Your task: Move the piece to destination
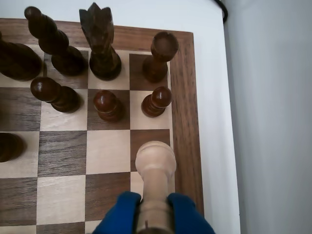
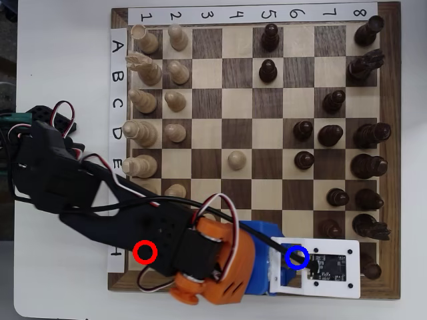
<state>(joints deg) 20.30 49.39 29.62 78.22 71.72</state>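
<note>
Your gripper (image 1: pixel 155 219) is clamped on the piece (image 1: pixel 155 168), its two blue fingers (image 1: pixel 119 214) pressed to either side of the pale cream stem in the wrist view, with the round top standing clear above them. You are holding the piece upright near the chessboard's (image 1: pixel 183 97) right edge in that view, over the squares just short of the dark pawn (image 1: pixel 156 101) and the dark rook (image 1: pixel 160 57) in the far right corner. In the overhead view the arm (image 2: pixel 133 223) lies along the board's bottom edge and its wrist camera board (image 2: pixel 323 267) hides the piece. The blue ring (image 2: pixel 296 257) marking the destination sits on that bottom row over the white plate's left end, well right of the red ring (image 2: pixel 145 251).
</note>
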